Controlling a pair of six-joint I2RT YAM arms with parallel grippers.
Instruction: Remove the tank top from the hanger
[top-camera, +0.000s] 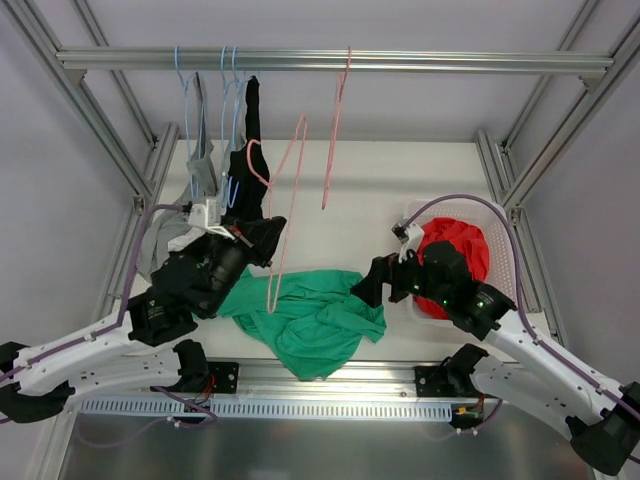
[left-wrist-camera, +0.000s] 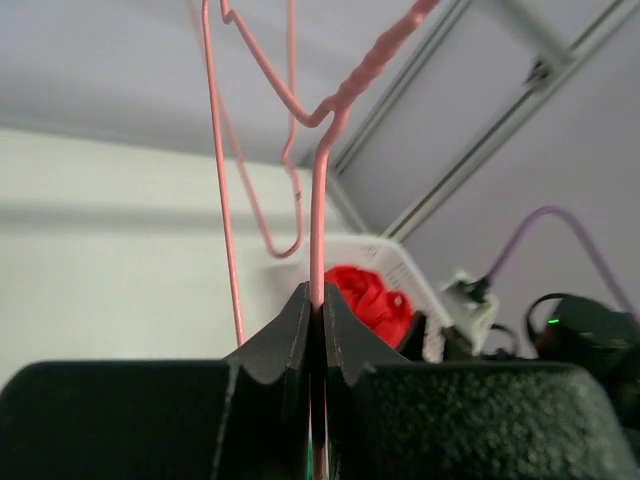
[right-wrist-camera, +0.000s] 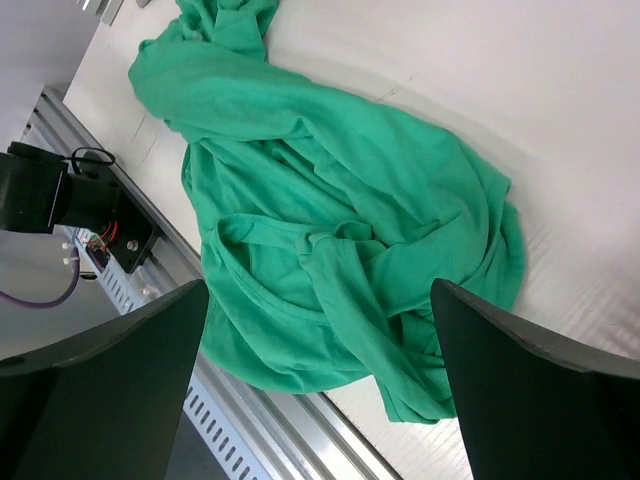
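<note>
Lying crumpled on the table (top-camera: 420, 190), the green tank top (top-camera: 315, 315) sits near the front edge, between the two arms and off any hanger. In the right wrist view the tank top (right-wrist-camera: 340, 230) fills about a third of the picture. Its upper part is cut off by the frame, and its lower folds run behind the two dark fingers (right-wrist-camera: 110, 390).

The right gripper (top-camera: 365, 285) hovers at the garment's right edge. Its fingers are spread wide, and nothing is between them but the cloth below (right-wrist-camera: 320, 290).

The left gripper (left-wrist-camera: 315, 300) has its jaws pressed together on the wire of a pink hanger (left-wrist-camera: 318, 200). The wire rises from the pinch to a twisted neck. From overhead, that gripper (top-camera: 245, 235) is in plain view in front of a black garment (top-camera: 252, 130), with the pink wire at its fingertips.

The pink hanger (top-camera: 290, 190) slants down across the table, and its lowest bend lies over the tank top's upper edge. Whether wire and cloth touch cannot be told.

A second pink hanger (top-camera: 338, 130) hangs from the rail (top-camera: 400, 60), beside blue hangers (top-camera: 232, 90) carrying grey cloth (top-camera: 203, 165).

A white basket (top-camera: 495, 225) holds a red garment (top-camera: 460, 240), partly hidden by the right arm.
</note>
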